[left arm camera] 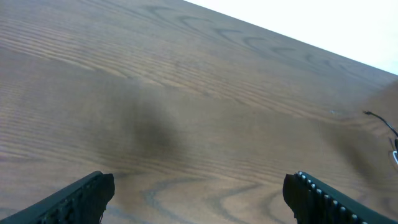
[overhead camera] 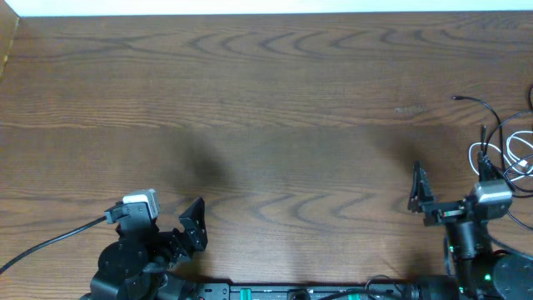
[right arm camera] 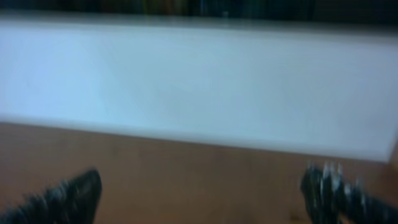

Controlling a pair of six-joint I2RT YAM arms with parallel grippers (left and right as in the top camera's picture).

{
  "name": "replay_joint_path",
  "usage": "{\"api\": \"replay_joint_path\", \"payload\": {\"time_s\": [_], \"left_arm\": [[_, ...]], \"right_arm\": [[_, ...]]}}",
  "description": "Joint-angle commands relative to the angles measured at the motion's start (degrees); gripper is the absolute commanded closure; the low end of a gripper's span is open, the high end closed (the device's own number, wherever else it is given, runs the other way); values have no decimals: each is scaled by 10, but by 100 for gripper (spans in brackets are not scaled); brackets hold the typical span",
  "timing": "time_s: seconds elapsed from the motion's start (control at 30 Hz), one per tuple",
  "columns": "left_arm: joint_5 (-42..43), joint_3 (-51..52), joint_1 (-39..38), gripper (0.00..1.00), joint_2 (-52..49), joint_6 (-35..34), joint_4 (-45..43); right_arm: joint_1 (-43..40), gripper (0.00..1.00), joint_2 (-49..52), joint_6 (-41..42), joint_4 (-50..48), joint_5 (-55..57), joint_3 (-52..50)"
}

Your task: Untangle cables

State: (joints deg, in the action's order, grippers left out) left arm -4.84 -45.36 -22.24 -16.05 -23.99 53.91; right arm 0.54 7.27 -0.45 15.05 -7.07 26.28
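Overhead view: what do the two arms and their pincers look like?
Both arms are black. The left arm has a round joint, a white camera block and a thick black cord trailing off. The right arm carries a grey block and a green light. The left pincer and right pincer have black ridged fingers.

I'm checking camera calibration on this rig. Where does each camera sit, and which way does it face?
Overhead: above the table, looking straight down; both arms at the bottom edge, left hand, right hand, cables far right.
Left wrist: on the left arm, looking forward across the wood; its two fingers in the bottom corners.
Right wrist: blurred, looking low across the table at a white surface; fingers in the bottom corners.
Shared: overhead and left wrist both show a cable end at the right.
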Motion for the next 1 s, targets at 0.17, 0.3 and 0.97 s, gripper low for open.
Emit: {"api": "replay_joint_path", "payload": {"time_s": [0.17,0.3,0.97], "left_arm": [[-5,0,0,8,1,1,0],[-5,0,0,8,1,2,0],[-5,0,0,7,1,1,0]], "right_arm": [[18,1,-70,-1,-238,3,-211],[18,1,-70,-7,-235,7,-260],[18,1,-70,-4,-113,-8,-260]]}}
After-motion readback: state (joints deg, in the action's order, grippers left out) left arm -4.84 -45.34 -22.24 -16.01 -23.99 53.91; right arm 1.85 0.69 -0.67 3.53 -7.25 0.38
